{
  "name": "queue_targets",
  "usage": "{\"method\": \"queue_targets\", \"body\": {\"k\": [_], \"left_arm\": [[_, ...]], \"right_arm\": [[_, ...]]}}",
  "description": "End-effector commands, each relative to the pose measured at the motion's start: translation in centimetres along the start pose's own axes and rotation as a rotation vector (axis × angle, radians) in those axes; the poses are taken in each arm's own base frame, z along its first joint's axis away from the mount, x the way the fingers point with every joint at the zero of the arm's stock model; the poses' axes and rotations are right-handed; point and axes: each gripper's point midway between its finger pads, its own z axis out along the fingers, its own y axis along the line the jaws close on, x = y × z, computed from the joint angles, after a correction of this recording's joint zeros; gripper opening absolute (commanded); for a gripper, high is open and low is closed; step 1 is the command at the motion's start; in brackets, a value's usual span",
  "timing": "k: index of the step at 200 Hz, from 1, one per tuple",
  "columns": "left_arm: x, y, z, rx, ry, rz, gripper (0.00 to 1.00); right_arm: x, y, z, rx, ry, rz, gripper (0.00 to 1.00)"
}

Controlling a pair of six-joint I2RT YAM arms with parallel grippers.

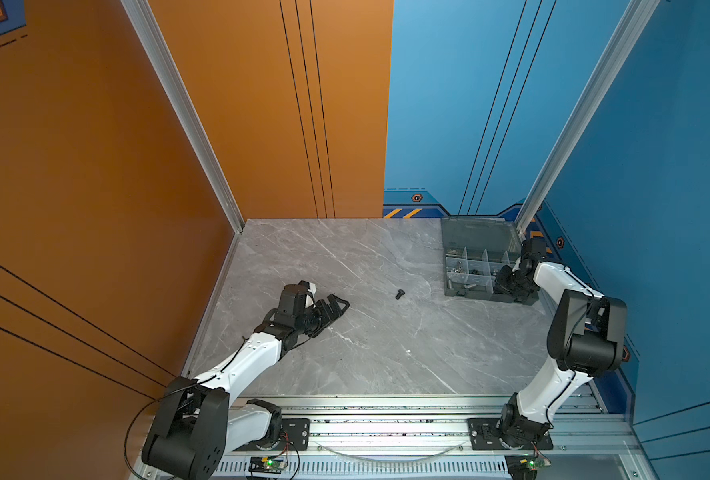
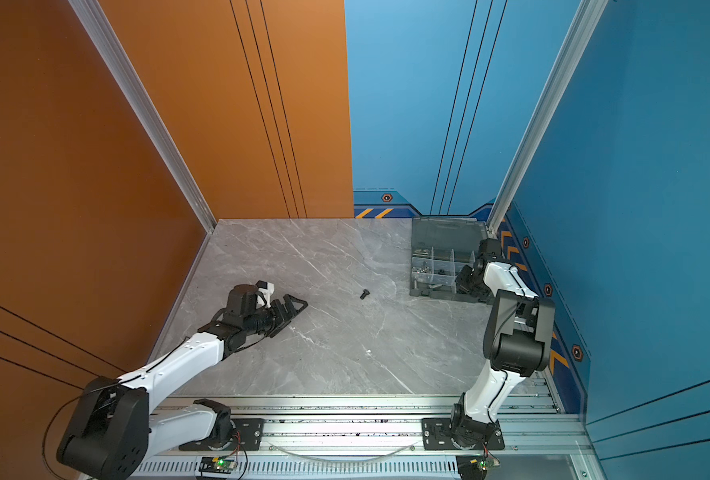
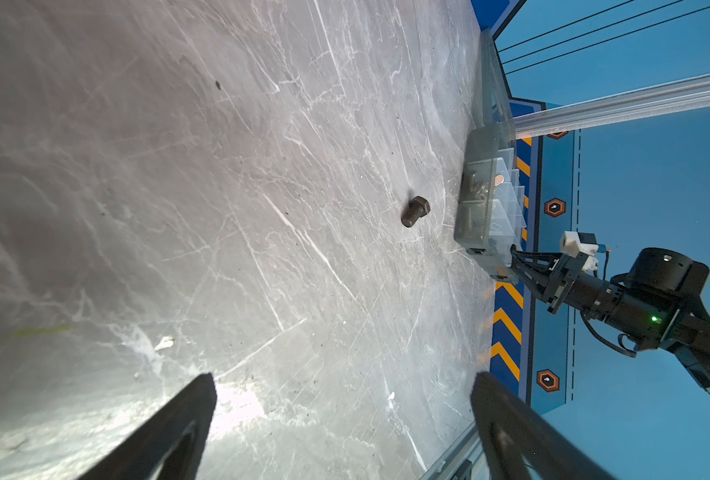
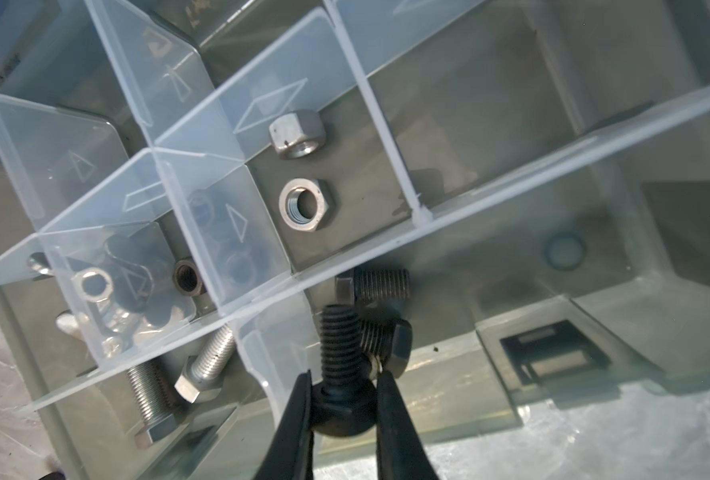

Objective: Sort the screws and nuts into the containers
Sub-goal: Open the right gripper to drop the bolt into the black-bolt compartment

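Above a front-row compartment of the organiser box, the held black bolt hangs with its head end clamped in the right gripper and its threaded shank pointing on into the box. We judge it small, stiff and dense for its size. It will not bend or break, but a smooth head can swivel or slip between such narrow fingers, so the flats of the head or the neck just under it look like the surest hold. Let go here, it should drop straight in and perhaps roll or bounce a little on the hard plastic floor.

We count two more black bolts lying in that same compartment, right beneath the held one. In the next compartment along lie two silver bolts. Across a clear divider we count two silver hex nuts, close together. Further along, dark nuts and silver wing nuts lie blurred behind more plastic, and we cannot count either.

Out on the marble table, one loose black bolt lies on its side between the box and the left gripper. That gripper holds nothing. Its fingers are spread wide, low over the table and well apart from the bolt.
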Motion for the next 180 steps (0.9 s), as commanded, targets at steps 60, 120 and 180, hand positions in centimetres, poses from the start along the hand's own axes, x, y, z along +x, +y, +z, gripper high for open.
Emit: {"method": "queue_targets", "body": {"k": [60, 120, 180], "left_arm": [[0.2, -0.1, -0.2, 0.008, 0.013, 0.002, 0.98], [0.2, -0.1, -0.2, 0.007, 0.013, 0.001, 0.98], [0.2, -0.2, -0.2, 0.008, 0.012, 0.005, 0.98]], "right_arm": [[-1.6, -0.1, -1.6, -0.005, -0.041, 0.011, 0.34], [-1.3, 2.1, -5.4, -0.116, -0.072, -0.058, 0.44], [3.1, 8.9, -9.6, -0.322, -0.052, -0.251, 0.49]]}}
